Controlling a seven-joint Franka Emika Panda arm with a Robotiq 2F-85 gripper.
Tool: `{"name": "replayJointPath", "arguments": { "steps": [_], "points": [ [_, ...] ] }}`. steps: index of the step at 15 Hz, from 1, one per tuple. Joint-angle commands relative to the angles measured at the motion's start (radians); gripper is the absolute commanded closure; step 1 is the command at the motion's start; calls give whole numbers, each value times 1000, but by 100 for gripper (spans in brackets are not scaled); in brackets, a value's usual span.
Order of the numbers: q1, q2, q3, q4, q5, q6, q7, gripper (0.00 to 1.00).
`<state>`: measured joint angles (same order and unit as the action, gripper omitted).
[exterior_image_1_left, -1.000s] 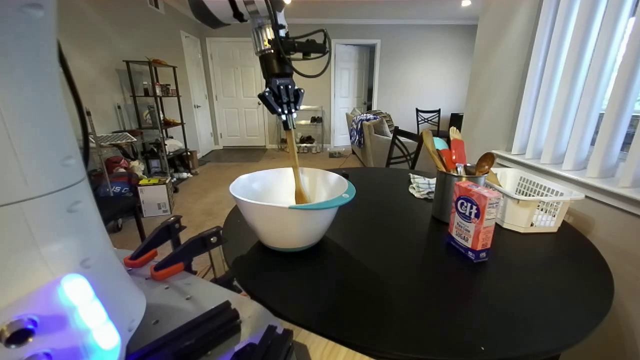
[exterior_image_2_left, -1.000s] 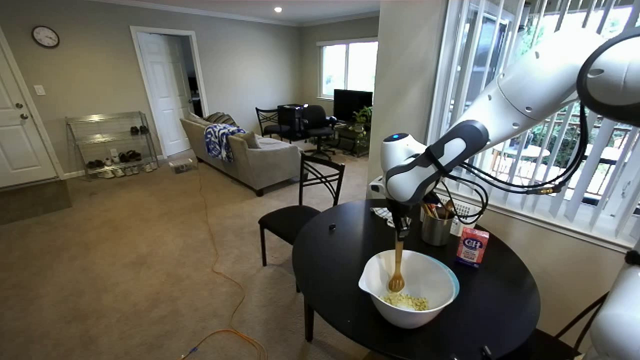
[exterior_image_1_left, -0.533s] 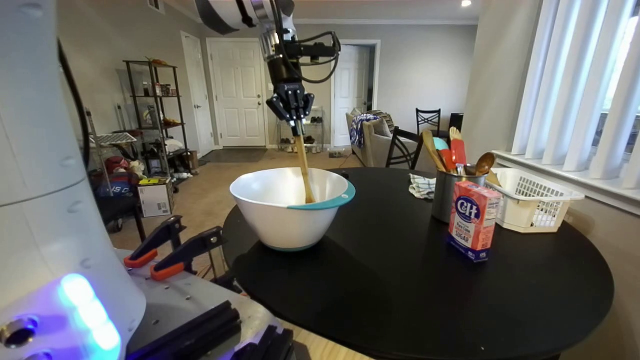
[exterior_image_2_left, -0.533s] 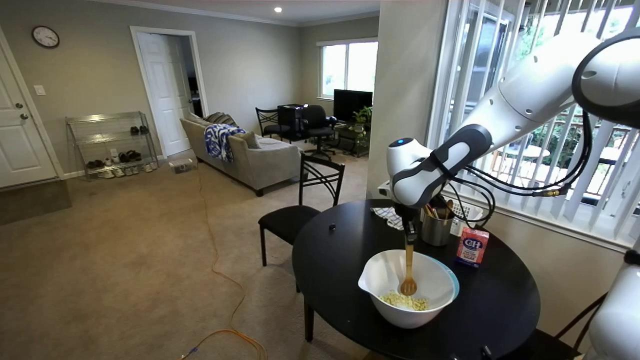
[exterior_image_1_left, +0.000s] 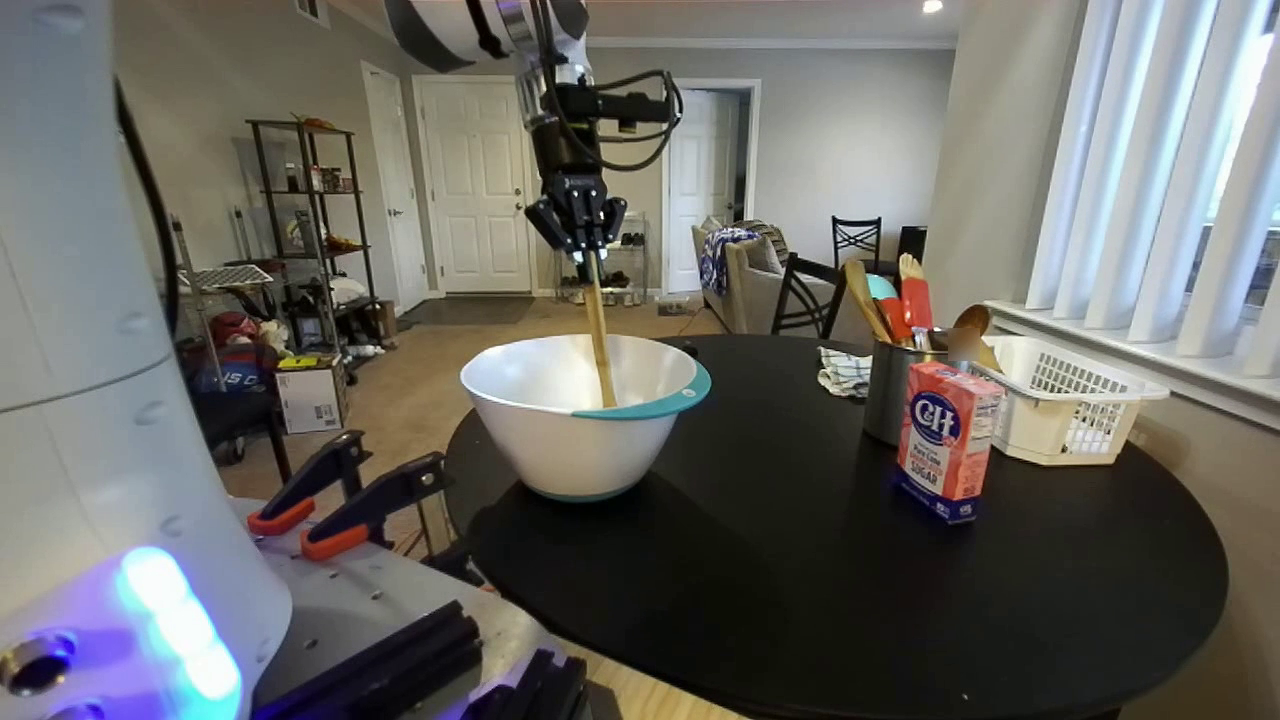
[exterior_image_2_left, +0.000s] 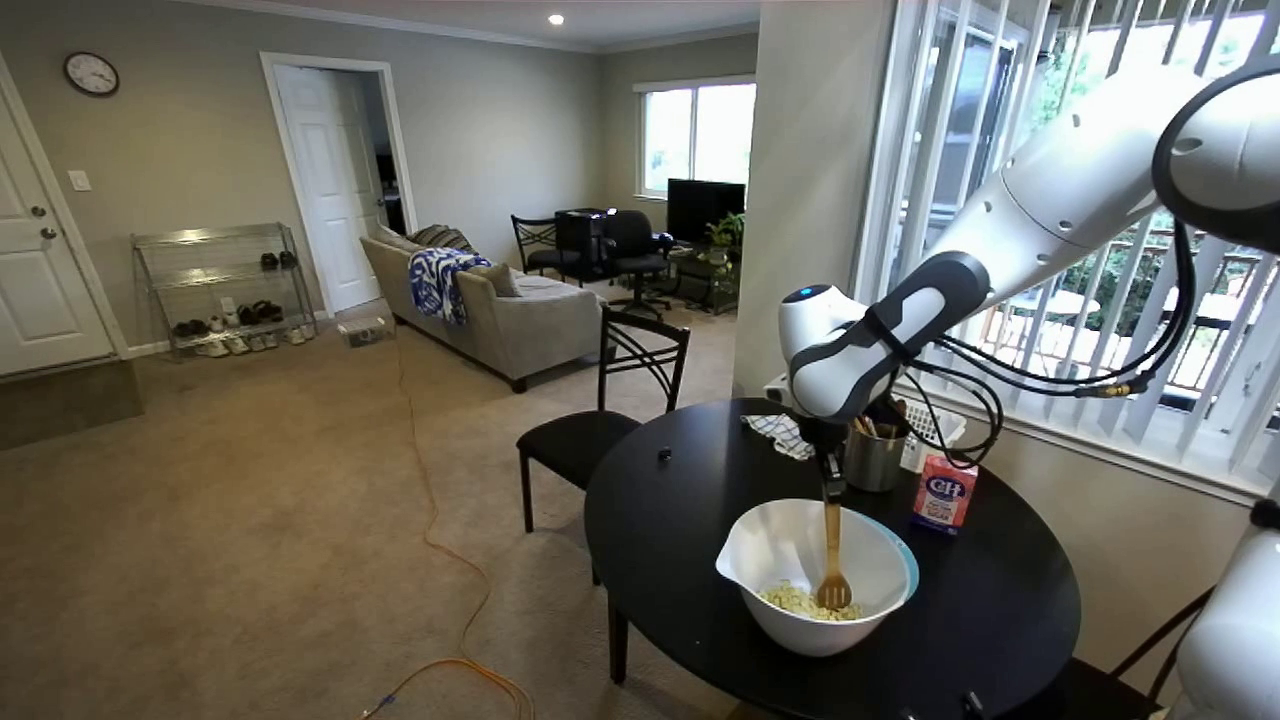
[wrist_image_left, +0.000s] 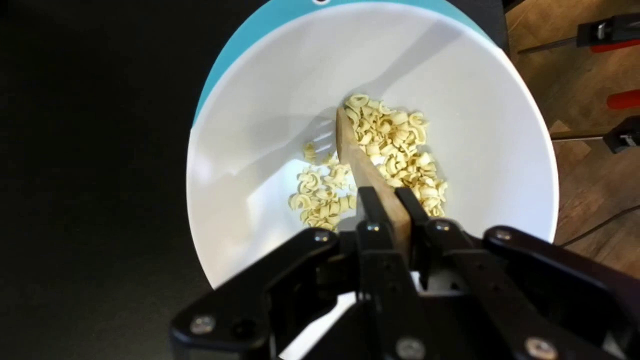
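My gripper (wrist_image_left: 391, 194) is shut on the handle of a wooden slotted spoon (wrist_image_left: 367, 170), which points down into a white mixing bowl (wrist_image_left: 500, 150) with a teal rim section. In both exterior views the gripper (exterior_image_1_left: 590, 262) (exterior_image_2_left: 832, 490) is above the bowl (exterior_image_1_left: 570, 450) (exterior_image_2_left: 765, 545), and the spoon (exterior_image_1_left: 600, 345) (exterior_image_2_left: 833, 550) stands nearly upright. Small pale-yellow curled pieces, like pasta (wrist_image_left: 395, 142), lie in the bowl's bottom on both sides of the spoon; they also show in an exterior view (exterior_image_2_left: 790, 600). The spoon's head is down at these pieces. Its lower end is hidden in an exterior view by the bowl's wall.
The bowl stands on a round black table (exterior_image_1_left: 800, 580). A sugar box (exterior_image_1_left: 948, 440), a metal utensil holder (exterior_image_1_left: 885, 395), a white basket (exterior_image_1_left: 1060, 420) and a checked cloth (exterior_image_1_left: 845, 372) are also on it. Clamps (exterior_image_1_left: 375, 505) grip the robot's mount. A black chair (exterior_image_2_left: 580, 440) stands beside the table.
My gripper has carried the spoon sideways across the bowl, toward the teal side, and lower. The spoon's head has gone from above the yellow pieces to down among them. The bowl has stayed put.
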<state>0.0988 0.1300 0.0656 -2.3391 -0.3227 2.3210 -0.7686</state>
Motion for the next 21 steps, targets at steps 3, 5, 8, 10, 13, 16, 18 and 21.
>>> {"name": "replayJointPath", "arguments": {
  "steps": [3,5,8,10,13,16,18,21],
  "points": [
    [-22,-35,30,-29,118,-46,-111,97],
    [-17,-33,33,-18,136,-56,-132,97],
    [-10,-30,46,2,149,-51,-157,97],
    [-4,-28,57,16,149,-45,-170,97],
    [2,-25,73,43,137,-33,-180,97],
    [6,-18,83,73,141,-28,-193,97],
    [5,-11,87,87,152,-25,-206,97],
    [3,-10,92,87,182,-34,-242,97]
  ]
}}
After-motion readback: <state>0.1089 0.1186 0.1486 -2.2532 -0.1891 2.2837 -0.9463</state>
